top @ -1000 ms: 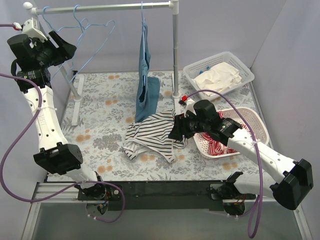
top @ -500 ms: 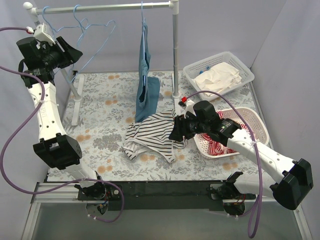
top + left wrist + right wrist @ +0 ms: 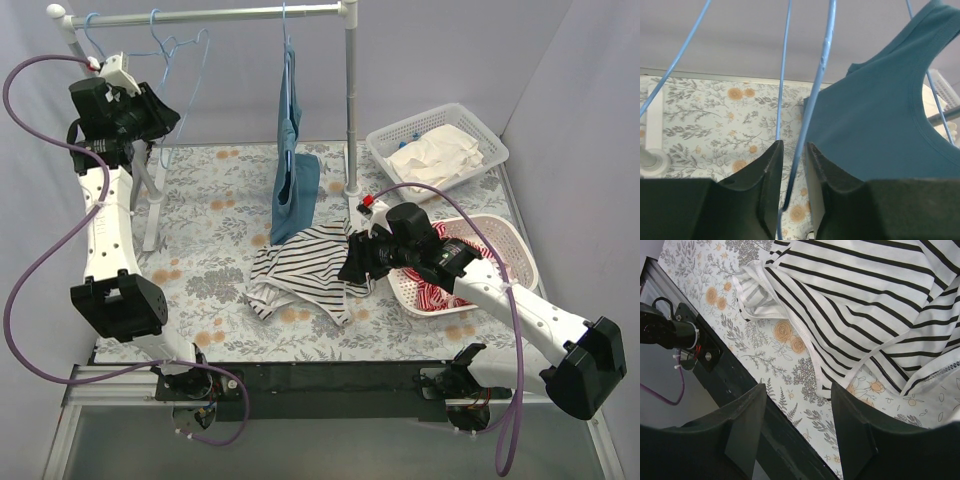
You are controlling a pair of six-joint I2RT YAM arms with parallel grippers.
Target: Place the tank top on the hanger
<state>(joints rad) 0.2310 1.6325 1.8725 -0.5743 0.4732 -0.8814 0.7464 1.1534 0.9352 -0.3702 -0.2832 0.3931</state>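
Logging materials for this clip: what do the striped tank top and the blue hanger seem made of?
The tank top looks like soft matte knit fabric: it lies in folds, with stitched hems. The hanger looks like thin wire with a smooth light-blue coating, likely metal.

Your top view looks down from above and behind the arm bases, taking in the whole tabletop (image 3: 200, 210) from near edge to far edge. Your left wrist view sits by the far left corner, right behind the left hand (image 3: 793, 146), and faces toward the far edge, so close that the hanger (image 3: 815, 95) wire and the teal garment (image 3: 875, 115) fill it. Your right wrist view hangs low behind the right hand (image 3: 798, 387), looking steeply down toward the near left corner at the tank top (image 3: 865, 290); the top view shows both garments too.
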